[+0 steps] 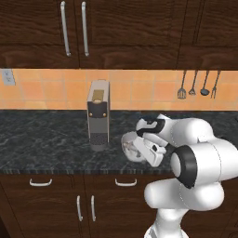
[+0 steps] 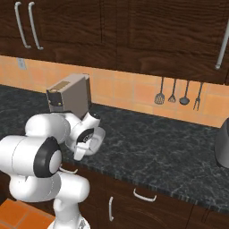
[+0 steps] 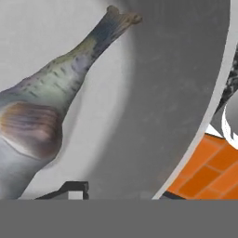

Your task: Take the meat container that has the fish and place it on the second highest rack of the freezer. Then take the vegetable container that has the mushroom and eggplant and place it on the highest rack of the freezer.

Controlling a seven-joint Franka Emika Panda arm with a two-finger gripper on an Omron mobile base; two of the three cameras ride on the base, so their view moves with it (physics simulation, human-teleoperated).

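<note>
The two-finger gripper (image 1: 131,148) sits folded in close to the arm's own white body, over the front edge of the dark marbled counter (image 1: 46,139), and it appears to have a round pale grey tub (image 3: 153,93) pressed right up against it. In the hand view a dark finger tip (image 3: 74,189) rises just at the tub's floor, but how wide the jaws stand I cannot tell; the tub being up off the counter and tight to the hand suggests it is being carried.

Inside that tub lies the slim silvery-grey fish (image 3: 42,116), greenish along the back with a brownish patch on its flank. Its long axis runs on the slant across the hand view, body at the lower left nearest the fingers, tail fin away at the upper right. The tub's rim curves down the right side, with orange floor tiles (image 3: 209,172) showing beyond it.

Further out, a tall beige and dark box-shaped coffee machine (image 1: 98,118) stands on the counter just beside the hand, towards the tiled back wall. Four dark utensils (image 1: 199,86) hang on that wall, close together. My guess is that the base must yet turn and drive to a freezer.
</note>
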